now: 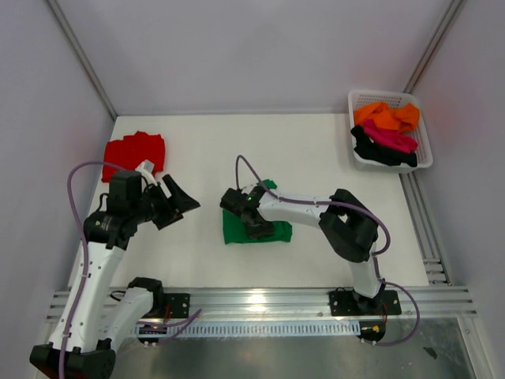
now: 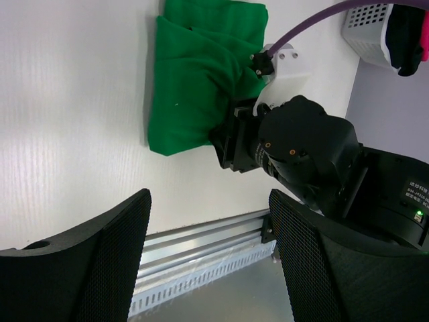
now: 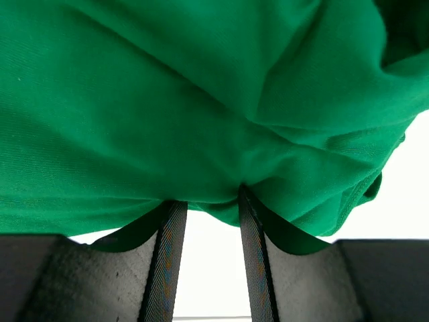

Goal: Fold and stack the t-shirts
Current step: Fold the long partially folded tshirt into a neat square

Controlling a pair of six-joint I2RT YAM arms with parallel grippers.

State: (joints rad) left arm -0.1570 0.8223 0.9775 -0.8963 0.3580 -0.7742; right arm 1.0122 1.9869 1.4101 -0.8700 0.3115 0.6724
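A bright green t-shirt lies partly folded mid-table; it also shows in the left wrist view and fills the right wrist view. My right gripper sits on its near-left part, and its narrow-set jaws pinch a fold of the green cloth. My left gripper is open and empty, hovering left of the green shirt, and its fingers frame the table's near edge. A red t-shirt lies folded at the far left.
A white mesh basket at the far right holds orange, magenta and black shirts. An aluminium rail runs along the near edge. Grey walls enclose the table on three sides.
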